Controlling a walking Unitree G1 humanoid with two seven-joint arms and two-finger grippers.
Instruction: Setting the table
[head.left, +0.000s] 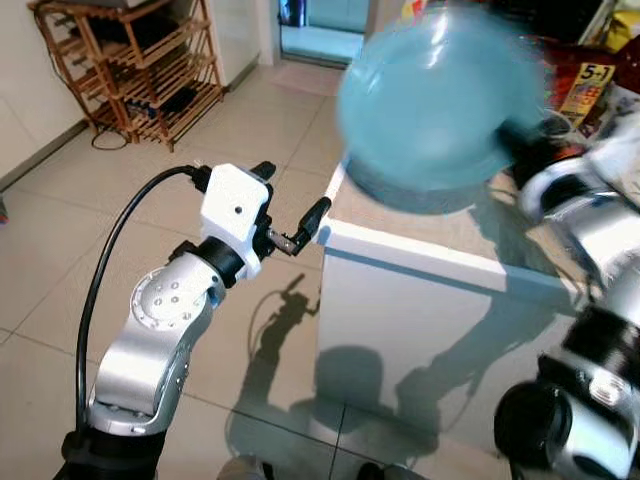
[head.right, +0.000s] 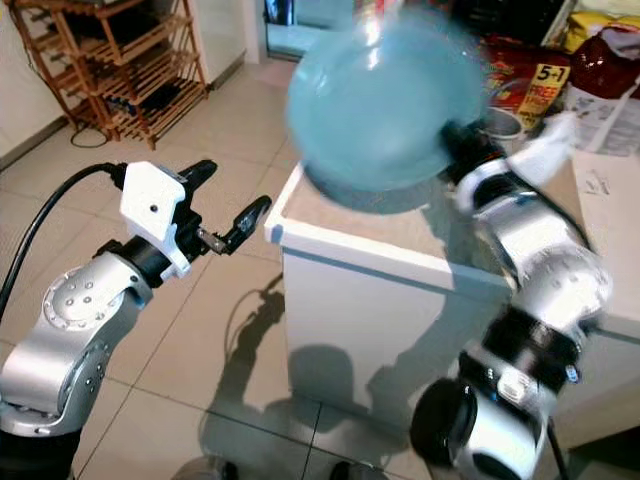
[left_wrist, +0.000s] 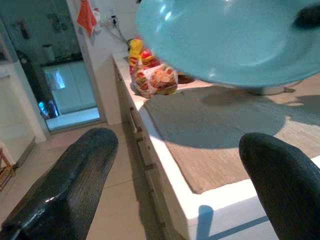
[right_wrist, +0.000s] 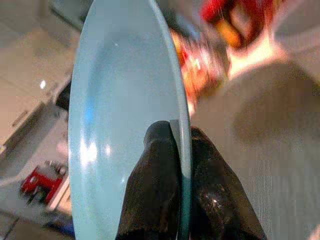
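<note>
The right hand (right_wrist: 180, 150) holds a light blue plate (head.left: 435, 95) aloft above the corner of a white table (head.left: 420, 255), its two black fingers (right_wrist: 155, 170) clamped on the plate's rim, one on each face. The plate is blurred in the head views and hangs tilted over a beige placemat (left_wrist: 220, 135) that covers the table's corner; it casts a round shadow on the mat and touches neither mat nor table.

The left hand (head.right: 225, 215) hovers just off the table's near corner, a little above the height of the tabletop, fingers spread wide apart and gripping nothing. A black cable (head.left: 110, 260) loops from its white wrist housing down along the silver arm.

Farther back on the table stand colourful food packages (left_wrist: 155, 80) and a red packet marked "5+1" (head.right: 530, 85). A wooden rack (head.left: 150, 70) stands on the tiled floor (head.left: 60, 260) by the wall.
</note>
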